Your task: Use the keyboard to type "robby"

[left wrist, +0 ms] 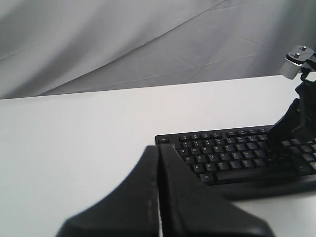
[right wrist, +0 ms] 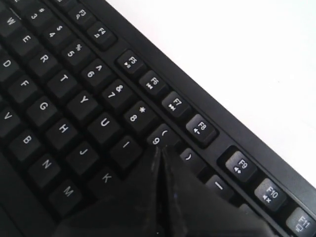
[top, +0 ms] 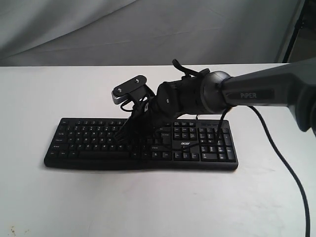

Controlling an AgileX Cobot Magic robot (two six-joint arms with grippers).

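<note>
The black keyboard (top: 84, 140) lies across the middle of the white table, with its "acer" logo (top: 185, 143) above the arrow keys. My right gripper (top: 121, 135) reaches across from the right and is shut, its tip down on the letter keys. In the right wrist view the shut right gripper (right wrist: 159, 149) points at the spot just below the 9 key (right wrist: 159, 137), beside the I key (right wrist: 125, 146); the key under the tip is hidden. My left gripper (left wrist: 159, 148) is shut and empty, hovering off the keyboard's (left wrist: 232, 153) left end.
The white table (top: 148, 202) stretches around the keyboard, with a grey cloth backdrop (top: 148, 29) behind it. A black cable (top: 291, 173) from the right arm trails over the table at the right. The right arm's wrist camera (top: 129, 88) sticks up above the keys.
</note>
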